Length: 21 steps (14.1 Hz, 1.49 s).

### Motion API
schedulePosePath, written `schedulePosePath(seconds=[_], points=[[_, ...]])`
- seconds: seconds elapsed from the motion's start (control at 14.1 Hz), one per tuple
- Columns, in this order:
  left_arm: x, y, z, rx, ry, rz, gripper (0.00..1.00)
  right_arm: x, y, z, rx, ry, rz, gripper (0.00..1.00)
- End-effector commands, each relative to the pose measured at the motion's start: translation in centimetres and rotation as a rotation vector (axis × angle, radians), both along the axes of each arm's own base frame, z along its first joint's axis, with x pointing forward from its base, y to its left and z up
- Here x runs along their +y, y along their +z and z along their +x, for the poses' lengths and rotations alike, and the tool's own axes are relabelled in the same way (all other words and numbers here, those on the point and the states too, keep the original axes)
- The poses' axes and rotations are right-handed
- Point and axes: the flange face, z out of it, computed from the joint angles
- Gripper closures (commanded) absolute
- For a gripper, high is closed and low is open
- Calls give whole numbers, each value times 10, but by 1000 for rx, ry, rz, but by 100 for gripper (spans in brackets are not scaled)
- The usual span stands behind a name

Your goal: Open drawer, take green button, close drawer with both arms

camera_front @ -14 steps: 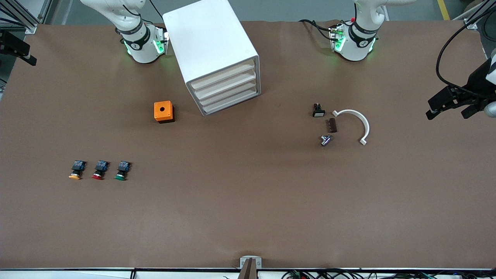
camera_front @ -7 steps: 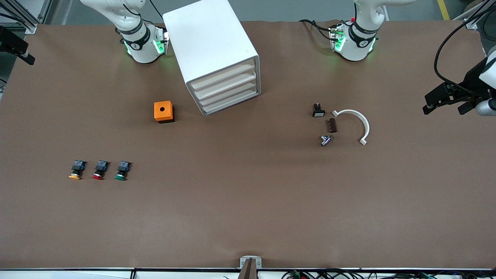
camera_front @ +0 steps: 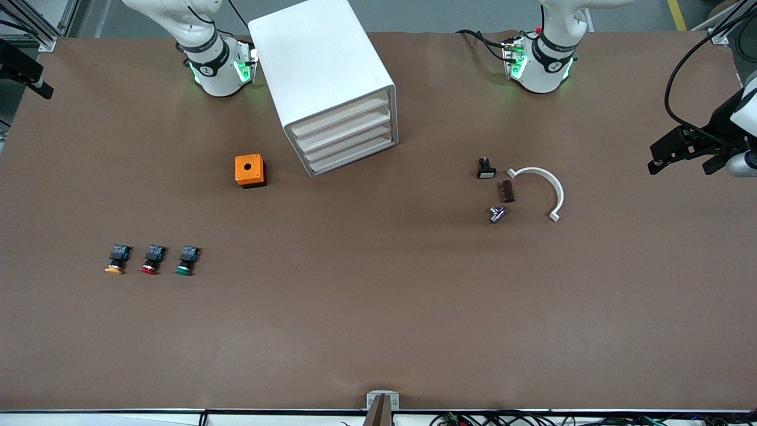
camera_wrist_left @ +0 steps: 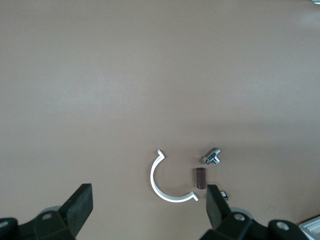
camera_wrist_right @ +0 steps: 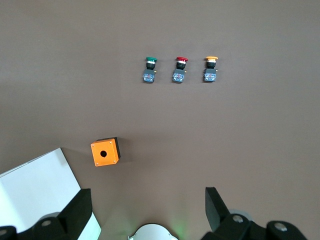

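The white cabinet (camera_front: pixel 322 71) stands near the right arm's base. Its lowest drawer (camera_front: pixel 353 158) is shut, like the three above it. The green button (camera_front: pixel 185 260) stands on the table beside a red one (camera_front: pixel 151 260) and a yellow one (camera_front: pixel 116 260); it also shows in the right wrist view (camera_wrist_right: pixel 149 69). My left gripper (camera_front: pixel 680 164) hangs open and empty over the table's edge at the left arm's end; its wide-apart fingers show in its wrist view (camera_wrist_left: pixel 148 197). My right gripper (camera_front: pixel 29 80) is up at the other end, open and empty (camera_wrist_right: pixel 147 200).
An orange box (camera_front: pixel 250 170) with a hole sits beside the cabinet. Toward the left arm's end lie a white half-ring (camera_front: pixel 547 186), a brown piece (camera_front: pixel 507 191), a metal part (camera_front: pixel 497 214) and a small black switch (camera_front: pixel 486 170).
My left gripper has shifted slightly toward the arms' bases. My right gripper has edged a little toward the table's end. Nothing on the table has moved.
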Motion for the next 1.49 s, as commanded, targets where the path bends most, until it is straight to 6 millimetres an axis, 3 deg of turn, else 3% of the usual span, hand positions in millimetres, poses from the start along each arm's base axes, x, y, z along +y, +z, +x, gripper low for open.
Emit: schedulePosePath(seconds=[0.0, 0.43, 0.64, 1.07, 1.42], points=[[1, 3, -1, 5, -18, 20, 0, 2, 1, -5, -3, -18, 13, 0], [1, -4, -4, 55, -26, 22, 0, 5, -8, 0, 72, -19, 19, 0], [4, -7, -7, 85, -112, 25, 0, 7, -5, 5, 65, -14, 11, 0], [-1, -8, -7, 87, -60, 20, 0, 6, 10, 25, 58, -11, 4, 0], [0, -7, -7, 86, -57, 12, 0, 5, 10, 27, 58, -3, 4, 0]])
